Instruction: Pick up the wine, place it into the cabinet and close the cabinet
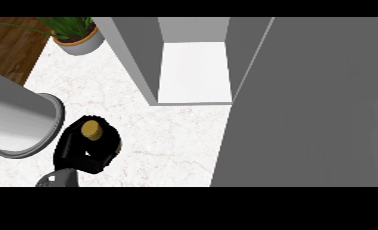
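Left hand [83, 149] is wrapping its black fingers [111, 146] round the wine [91, 129] at lower left of the worktop [170, 134]. Only the bottle's round tan cork top is showing, poking up between fingers and thumb, so the long axis is standing roughly upright, pointing at the camera. Body of the bottle is hidden by the hand.

Cabinet [136, 54] is lying up and to the right of the hand, well apart. Its door [295, 114] is swinging open as a big flat grey panel on the right, exposing a pale smooth interior floor [193, 71]. Judging the next move as carry up-right into that opening, keeping clear of the left wall.

Right hand isn't showing. Worktop is white, faintly marbled. Grey cylindrical container [22, 119] sitting just left of the hand; potted plant [74, 34] at the far left corner.
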Available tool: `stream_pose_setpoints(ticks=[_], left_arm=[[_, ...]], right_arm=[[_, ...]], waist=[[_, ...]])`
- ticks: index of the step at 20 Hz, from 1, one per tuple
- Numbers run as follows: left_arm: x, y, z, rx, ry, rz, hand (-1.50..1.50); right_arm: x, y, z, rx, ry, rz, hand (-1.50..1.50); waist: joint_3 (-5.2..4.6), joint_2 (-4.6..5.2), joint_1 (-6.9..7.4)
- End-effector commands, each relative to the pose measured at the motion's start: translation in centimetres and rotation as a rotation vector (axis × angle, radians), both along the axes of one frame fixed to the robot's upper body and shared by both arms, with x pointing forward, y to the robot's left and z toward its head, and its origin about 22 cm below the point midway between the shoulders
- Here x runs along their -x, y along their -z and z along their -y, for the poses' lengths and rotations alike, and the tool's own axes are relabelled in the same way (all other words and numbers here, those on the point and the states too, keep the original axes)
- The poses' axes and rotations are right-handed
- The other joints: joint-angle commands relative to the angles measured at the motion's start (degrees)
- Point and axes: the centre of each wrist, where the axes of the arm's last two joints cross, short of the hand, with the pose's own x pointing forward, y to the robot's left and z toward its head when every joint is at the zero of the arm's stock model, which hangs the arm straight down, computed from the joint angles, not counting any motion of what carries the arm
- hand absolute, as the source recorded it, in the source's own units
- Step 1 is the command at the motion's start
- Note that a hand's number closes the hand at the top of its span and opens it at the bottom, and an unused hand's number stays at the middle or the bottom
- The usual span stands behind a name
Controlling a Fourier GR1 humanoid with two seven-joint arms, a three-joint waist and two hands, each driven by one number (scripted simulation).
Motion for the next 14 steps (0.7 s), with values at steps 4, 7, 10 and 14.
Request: stream_pose_setpoints(ticks=[4, 7, 10, 14], left_arm=[[0.9, -0.1, 2.0, 0.034, 0.098, 0.007, 1.50], [1.0, 0.2, 4.7, 0.087, 0.153, -0.002, 1.50], [0.4, -1.9, 6.7, 0.097, 0.161, 0.022, 1.50], [-0.3, -4.1, 8.0, 0.091, 0.194, 0.036, 1.50]], right_arm=[[4.4, -2.9, 2.3, -0.060, -0.005, 0.079, -1.50], [2.8, -1.9, 1.3, -0.051, 0.027, 0.090, -1.50], [3.2, -1.5, 1.5, -0.052, 0.005, 0.092, -1.50], [3.2, -1.3, 1.5, -0.052, 0.028, 0.091, -1.50]], waist=[[-0.14, -0.10, 0.03], [-0.17, 0.04, 0.38], [-0.05, -0.05, 0.49], [-0.08, -0.03, 0.45]])
